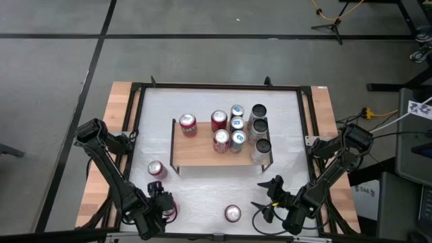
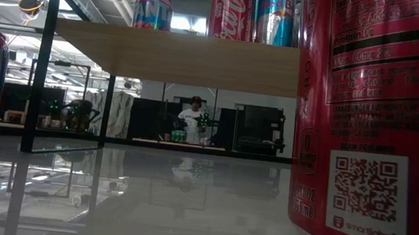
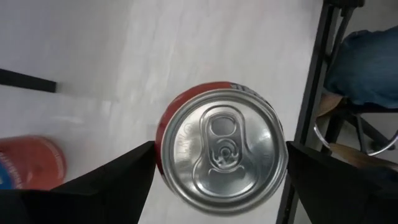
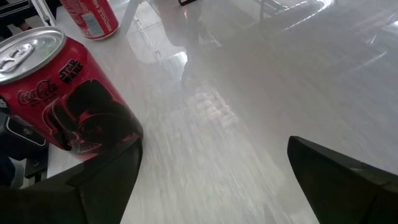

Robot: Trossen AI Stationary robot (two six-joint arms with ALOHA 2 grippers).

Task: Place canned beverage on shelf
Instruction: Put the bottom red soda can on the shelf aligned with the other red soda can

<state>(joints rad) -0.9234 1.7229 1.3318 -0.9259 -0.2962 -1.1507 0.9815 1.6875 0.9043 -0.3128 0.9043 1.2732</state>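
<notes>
Cans stand in a cluster on the shelf [image 1: 202, 152], which sits at the middle of the white desk [image 1: 290, 121]: a red one [image 1: 187, 124] alone near its left end, then two red, three blue-topped and three dark ones toward the right. Three more red cans are on the desk itself, in front of the shelf.

The left arm reaches from the desk's left edge down to the near left corner, elbow bent, its wrist pointing straight down. The left end effector [image 3: 214, 165] hangs over a red can [image 3: 219, 149] there, fingers spread with one on each side of the can's silver top; whether they touch the can cannot be told. Another red can [image 1: 156, 169] stands just beyond it, near the shelf's left front leg.

The right arm reaches in from the desk's right edge, its wrist tilted well off straight down, forearm angled toward the near centre. The right end effector [image 1: 264, 201] lies low over the desk, fingers spread wide and holding nothing. A red Coca-Cola can [image 4: 62, 93] stands upright just beside it, apart from the fingers.
</notes>
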